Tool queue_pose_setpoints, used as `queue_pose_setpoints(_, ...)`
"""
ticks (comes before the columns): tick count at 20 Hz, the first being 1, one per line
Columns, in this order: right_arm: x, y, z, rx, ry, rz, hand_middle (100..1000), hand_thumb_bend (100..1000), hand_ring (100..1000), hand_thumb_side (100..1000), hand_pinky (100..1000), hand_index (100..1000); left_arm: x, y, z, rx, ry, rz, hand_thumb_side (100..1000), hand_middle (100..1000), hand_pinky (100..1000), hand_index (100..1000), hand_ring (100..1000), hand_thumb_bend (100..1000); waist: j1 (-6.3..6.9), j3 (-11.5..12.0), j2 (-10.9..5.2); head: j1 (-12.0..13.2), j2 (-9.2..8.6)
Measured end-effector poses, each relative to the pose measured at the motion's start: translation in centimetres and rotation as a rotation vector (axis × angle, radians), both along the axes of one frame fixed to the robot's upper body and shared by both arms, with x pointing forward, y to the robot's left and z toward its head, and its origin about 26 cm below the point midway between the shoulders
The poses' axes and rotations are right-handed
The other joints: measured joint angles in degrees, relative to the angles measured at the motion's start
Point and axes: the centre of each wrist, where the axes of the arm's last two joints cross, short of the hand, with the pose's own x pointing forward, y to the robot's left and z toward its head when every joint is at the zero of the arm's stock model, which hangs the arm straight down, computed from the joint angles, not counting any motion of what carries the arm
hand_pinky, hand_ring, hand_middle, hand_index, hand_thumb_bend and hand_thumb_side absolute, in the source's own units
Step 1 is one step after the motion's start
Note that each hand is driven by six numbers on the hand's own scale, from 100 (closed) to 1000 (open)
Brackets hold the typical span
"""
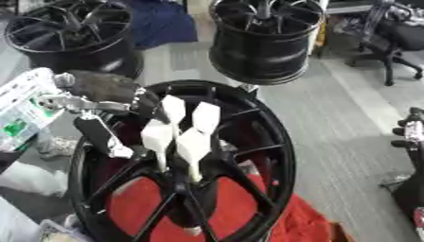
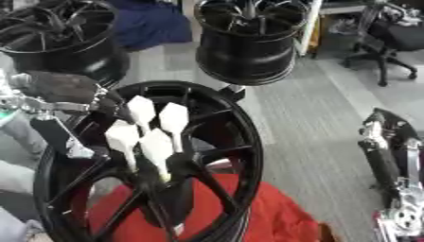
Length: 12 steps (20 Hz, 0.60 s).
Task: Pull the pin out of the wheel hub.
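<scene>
left hand [image 1: 99, 97]: over wheel hub [image 1: 186, 182], grip unclear | hub: four white pins [image 1: 174, 137] | right hand [image 2: 389, 156]: idle, grip unclear

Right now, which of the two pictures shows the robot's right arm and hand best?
The right eye view: the right hand and its forearm show along the right edge, black with silver parts, well clear of the wheel hub. Its finger pose is unclear. The left eye view catches only a dark sliver of it at the right edge.

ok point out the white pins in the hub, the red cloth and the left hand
white pins [image 1: 175, 137]: left eye view, body of a front pin
red cloth [image 1: 240, 208]: left eye view, patch behind the spokes
left hand [image 2: 58, 90]: right eye view, back of hand
</scene>
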Motion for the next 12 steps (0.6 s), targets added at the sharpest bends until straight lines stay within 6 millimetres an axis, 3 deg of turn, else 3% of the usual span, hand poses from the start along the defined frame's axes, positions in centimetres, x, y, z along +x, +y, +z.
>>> queue_pose_setpoints(4, 0.0, 0.0, 0.0, 0.000, 0.000, 0.000, 595, 100, 642, 627, 563, 778, 0.1, 0.1, -0.1, 0.002, 0.000, 0.003, 525, 688, 546, 839, 570, 274, 0.00, -0.01, -0.02, 0.00, 0.00)
queue_pose_setpoints(5, 0.0, 0.0, 0.0, 0.000, 0.000, 0.000, 595, 100, 642, 629, 562, 778, 0.1, 0.1, -0.2, 0.003, 0.000, 0.003, 593, 741, 557, 862, 584, 288, 0.00, -0.01, -0.03, 0.00, 0.00)
queue_pose_setpoints(7, 0.0, 0.0, 0.0, 0.000, 0.000, 0.000, 595, 100, 642, 629, 562, 778, 0.2, 0.0, -0.4, 0.007, 0.002, 0.004, 624, 774, 567, 880, 594, 289, 0.00, -0.04, -0.03, 0.00, 0.00)
queue_pose_setpoints(12, 0.0, 0.0, -0.1, 0.000, 0.002, 0.000, 594, 100, 642, 630, 562, 778, 0.4, 0.0, -1.8, 0.028, 0.030, 0.019, 602, 821, 597, 899, 630, 268, -0.07, -0.06, 0.14, -0.02, 0.00)
